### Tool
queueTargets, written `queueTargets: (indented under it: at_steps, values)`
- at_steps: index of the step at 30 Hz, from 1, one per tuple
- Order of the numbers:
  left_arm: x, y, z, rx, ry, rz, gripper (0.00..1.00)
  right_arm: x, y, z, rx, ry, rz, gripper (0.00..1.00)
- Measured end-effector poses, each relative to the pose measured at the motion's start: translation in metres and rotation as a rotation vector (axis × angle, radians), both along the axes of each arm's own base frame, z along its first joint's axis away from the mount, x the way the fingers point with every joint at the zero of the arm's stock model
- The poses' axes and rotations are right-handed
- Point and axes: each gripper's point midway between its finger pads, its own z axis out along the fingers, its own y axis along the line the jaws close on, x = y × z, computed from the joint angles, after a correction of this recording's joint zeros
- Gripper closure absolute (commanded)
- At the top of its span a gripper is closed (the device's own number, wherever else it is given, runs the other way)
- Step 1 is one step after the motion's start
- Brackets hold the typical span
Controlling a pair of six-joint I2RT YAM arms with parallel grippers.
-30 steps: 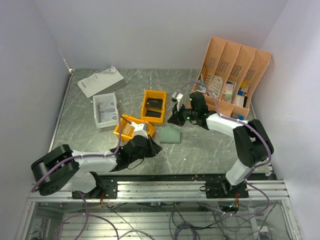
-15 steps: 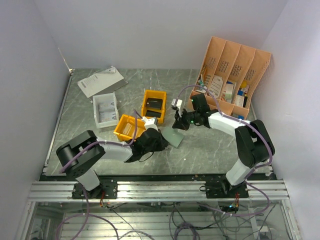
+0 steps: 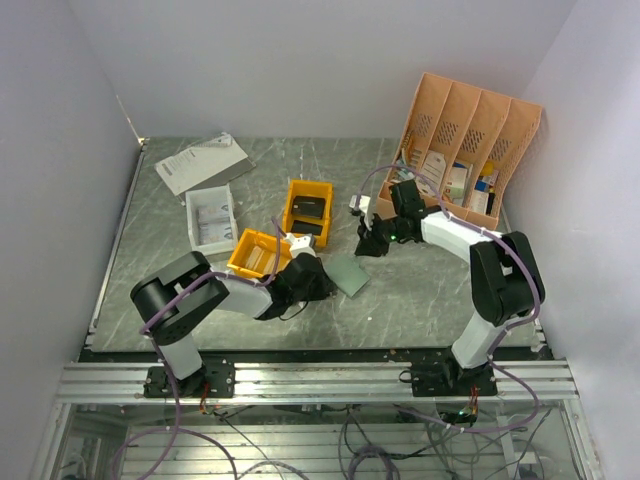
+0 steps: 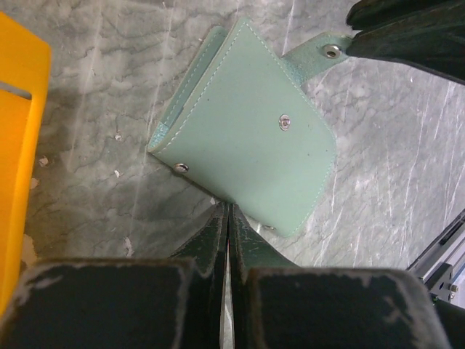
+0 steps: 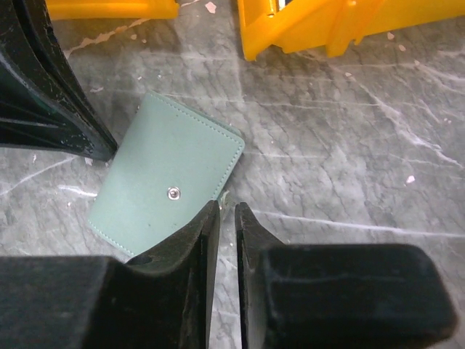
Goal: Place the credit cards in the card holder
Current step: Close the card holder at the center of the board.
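Card holder (image 4: 240,123): folded closed, flat on the grey surface (image 5: 349,145), lying between the two hands. Left hand (image 4: 227,212) is clenched, tips touching the holder's near edge; cannot tell whether it pinches it. Right hand (image 5: 227,211) is released a crack, empty, just beside the opposite edge. Progress looks minimal: holder unopened, no card seen inside, cards not yet fetched.

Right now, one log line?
card holder folded, strap loose | left gripper shut at its edge | right gripper at strap, grip unclear
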Motion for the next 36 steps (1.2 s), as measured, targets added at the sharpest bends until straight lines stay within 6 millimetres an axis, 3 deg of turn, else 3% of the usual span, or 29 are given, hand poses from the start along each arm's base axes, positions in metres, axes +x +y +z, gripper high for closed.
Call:
queueTargets:
  at_steps: [9,16,26,36]
  values:
    - [0.001,-0.003,0.003,-0.002,-0.008,-0.016,0.93,0.004,-0.003,0.011,0.015,0.056,0.019,0.72]
    - [0.002,-0.008,0.015,-0.021,-0.026,-0.035,0.93,-0.004,-0.004,0.000,0.003,0.167,0.019,0.57]
    - [0.010,-0.019,0.025,-0.033,-0.040,-0.040,0.93,-0.003,-0.006,0.008,-0.018,0.171,0.006,0.60]
    - [0.015,-0.017,0.011,-0.004,-0.007,-0.036,0.93,-0.009,-0.002,0.003,-0.064,0.181,0.025,0.62]
